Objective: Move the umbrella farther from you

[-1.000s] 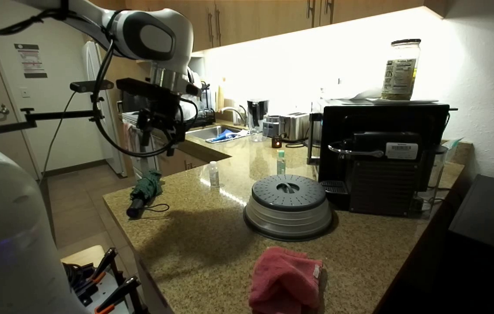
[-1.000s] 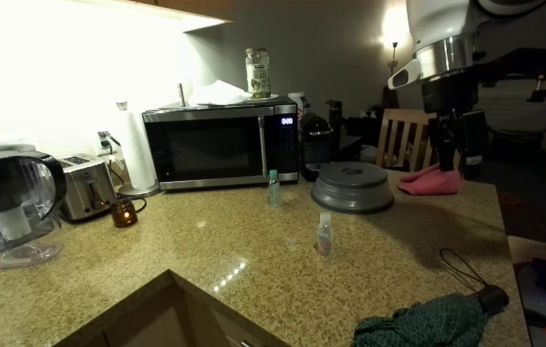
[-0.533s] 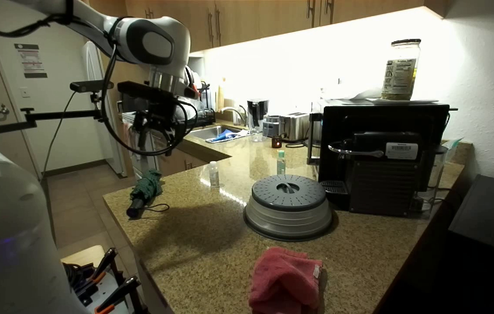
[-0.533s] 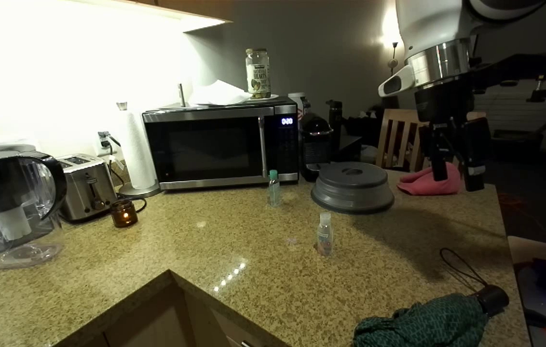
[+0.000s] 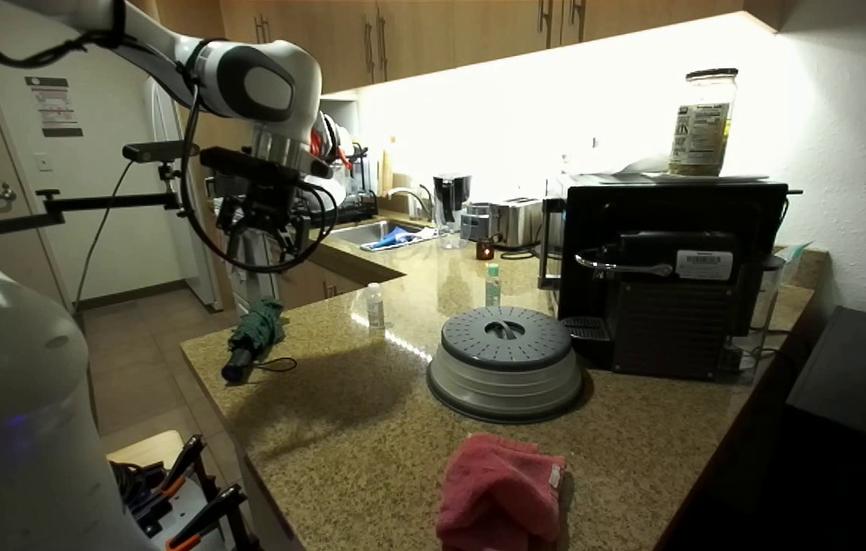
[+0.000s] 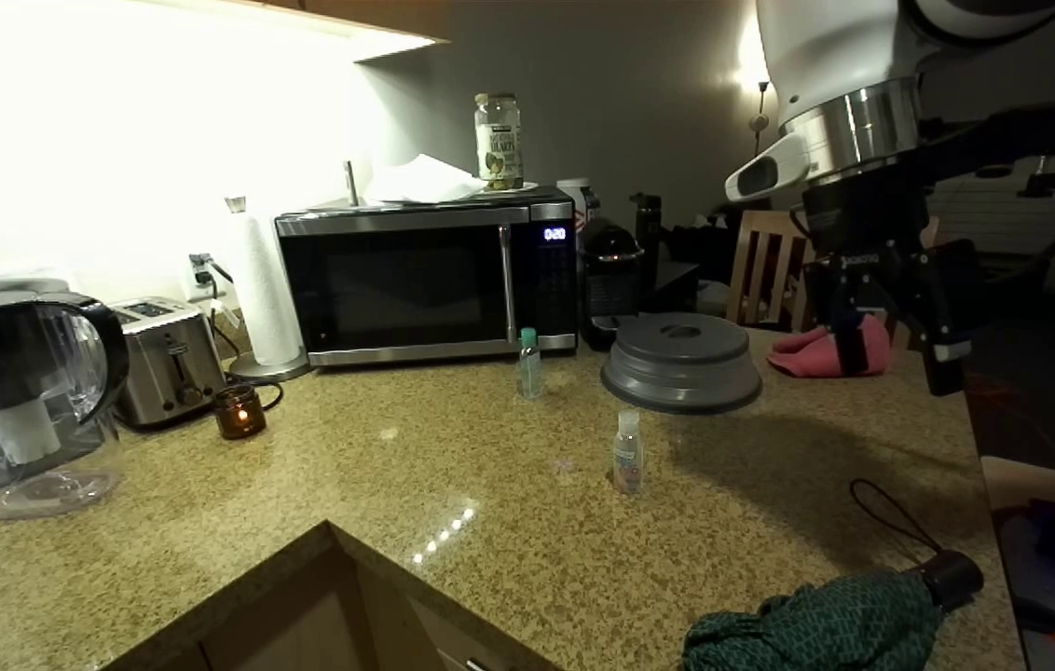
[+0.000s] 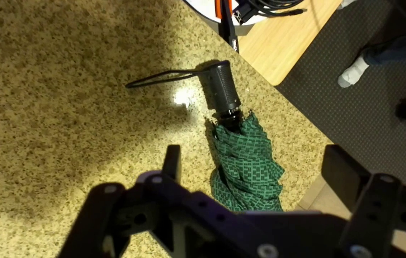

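Observation:
The umbrella (image 5: 255, 330) (image 6: 830, 623) lies folded on the counter, close to its edge. Its cloth is dark green with a block pattern, and a black handle (image 7: 224, 86) carries a looped strap. My gripper (image 5: 261, 252) (image 6: 898, 371) hangs in the air well above the counter, jaws wide apart and nothing between them. Seen from the wrist, the umbrella's cloth (image 7: 248, 161) sits below the gap between the fingers, handle pointing up in the picture. The gripper's body covers the cloth's lower end there.
A grey domed lid (image 5: 509, 371) stands mid-counter, with a pink cloth (image 5: 502, 490) nearby. Two small bottles stand upright, one clear (image 6: 627, 455), one green-capped (image 6: 528, 365). A microwave (image 6: 416, 289) is against the wall. Beyond the counter edge are a wooden board (image 7: 278, 53) and the floor.
The gripper has shifted a little and turned, its fingers showing further apart and lower in an exterior view. Its shadow has moved too. The umbrella lies where it was.

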You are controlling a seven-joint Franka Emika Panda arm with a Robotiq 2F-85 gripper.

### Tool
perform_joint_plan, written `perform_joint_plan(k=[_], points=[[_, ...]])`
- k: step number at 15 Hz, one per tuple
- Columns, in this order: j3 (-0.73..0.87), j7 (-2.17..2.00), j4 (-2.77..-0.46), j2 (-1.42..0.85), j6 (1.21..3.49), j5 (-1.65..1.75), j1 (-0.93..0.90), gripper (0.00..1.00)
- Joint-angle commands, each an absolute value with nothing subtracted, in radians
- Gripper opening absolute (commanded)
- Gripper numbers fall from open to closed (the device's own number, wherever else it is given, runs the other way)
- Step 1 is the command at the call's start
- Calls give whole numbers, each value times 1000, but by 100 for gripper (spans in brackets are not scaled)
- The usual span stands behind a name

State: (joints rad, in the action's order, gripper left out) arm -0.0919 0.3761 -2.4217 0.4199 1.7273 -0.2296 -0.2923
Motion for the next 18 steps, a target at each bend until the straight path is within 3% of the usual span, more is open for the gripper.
perform_joint_plan(k=[1, 14, 18], points=[[-116, 399, -2425, 412, 1779, -266, -302, 100], [-252, 200, -2310, 109, 2049, -242, -314, 100], [-298, 117, -2229, 38, 2027, -273, -328, 100]])
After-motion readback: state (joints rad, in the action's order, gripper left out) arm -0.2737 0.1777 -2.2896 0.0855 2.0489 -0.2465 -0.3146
